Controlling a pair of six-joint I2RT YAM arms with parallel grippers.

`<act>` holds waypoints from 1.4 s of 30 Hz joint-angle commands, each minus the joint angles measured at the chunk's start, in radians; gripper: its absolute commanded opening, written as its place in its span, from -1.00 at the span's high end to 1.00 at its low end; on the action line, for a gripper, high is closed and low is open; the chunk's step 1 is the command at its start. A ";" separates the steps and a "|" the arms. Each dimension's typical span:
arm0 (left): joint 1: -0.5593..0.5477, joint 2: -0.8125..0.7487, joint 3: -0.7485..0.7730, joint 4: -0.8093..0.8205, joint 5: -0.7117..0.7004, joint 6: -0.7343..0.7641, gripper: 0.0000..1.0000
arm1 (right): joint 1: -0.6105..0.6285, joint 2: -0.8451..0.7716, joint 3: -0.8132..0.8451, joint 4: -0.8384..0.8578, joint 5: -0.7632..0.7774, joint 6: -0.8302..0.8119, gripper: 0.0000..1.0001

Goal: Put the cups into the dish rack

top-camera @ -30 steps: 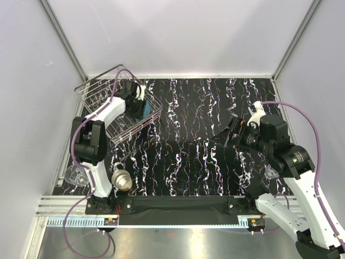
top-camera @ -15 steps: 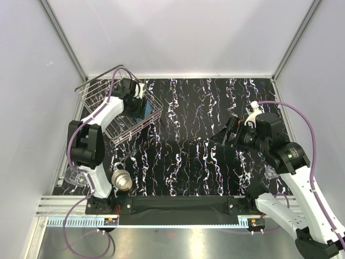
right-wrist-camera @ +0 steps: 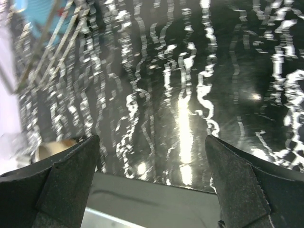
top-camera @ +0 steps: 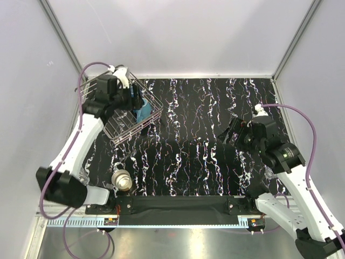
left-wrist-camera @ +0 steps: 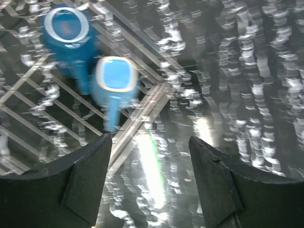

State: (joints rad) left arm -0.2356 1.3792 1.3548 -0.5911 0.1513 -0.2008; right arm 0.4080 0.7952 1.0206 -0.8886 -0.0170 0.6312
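The dish rack (top-camera: 116, 116) is a silver wire basket at the back left. The dark blue cup (left-wrist-camera: 66, 28) and the light blue cup (left-wrist-camera: 115, 76) stand inside it near its right corner, showing as a blue patch (top-camera: 142, 113) from above. My left gripper (top-camera: 136, 101) hovers open and empty over that corner (left-wrist-camera: 149, 161). The beige-silvery cup (top-camera: 122, 179) stands on the table at the front left, also at the edge of the right wrist view (right-wrist-camera: 54, 145). My right gripper (top-camera: 230, 132) is open and empty above the table's right half (right-wrist-camera: 152, 175).
The table (top-camera: 194, 156) is black with white streaks. A clear glassy thing (top-camera: 82, 176) shows beside the left arm and another (top-camera: 269, 174) beside the right arm; I cannot tell which is the clear glass cup. A black bar (top-camera: 178, 204) edges the front.
The left arm's elbow has swung out to the front left while its gripper stays over the rack's right corner. The right gripper has shifted slightly. The blue cups stay in the rack.
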 commanded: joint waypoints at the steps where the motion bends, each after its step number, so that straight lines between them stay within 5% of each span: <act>1: -0.056 -0.081 -0.092 0.138 0.123 -0.110 -0.43 | 0.008 0.027 0.032 -0.030 0.141 0.016 -0.99; 3: -0.105 -0.104 -0.118 0.166 0.119 -0.124 -0.44 | 0.006 0.047 0.064 -0.064 0.227 0.031 -0.99; 5: -0.186 -0.105 -0.111 0.162 0.105 -0.111 -0.67 | 0.008 0.096 0.120 -0.120 0.332 0.048 -0.99; 10: -0.272 -0.123 -0.137 0.218 0.134 -0.114 -0.68 | -0.009 0.202 0.222 -0.220 0.488 0.079 -0.96; 18: -0.442 -0.152 -0.215 0.275 0.220 -0.112 -0.68 | -0.456 0.150 0.033 -0.102 0.215 0.045 -0.66; 30: -0.544 -0.224 -0.255 0.263 0.219 -0.061 -0.69 | -0.618 0.179 -0.051 -0.090 0.305 0.055 -0.40; 42: -0.547 -0.171 -0.263 0.277 0.277 -0.086 -0.68 | -0.808 0.260 -0.132 -0.044 0.305 0.122 -0.54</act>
State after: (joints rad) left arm -0.7784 1.1847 1.0817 -0.3641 0.3744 -0.2859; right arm -0.3653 1.0473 0.9066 -0.9543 0.2569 0.7002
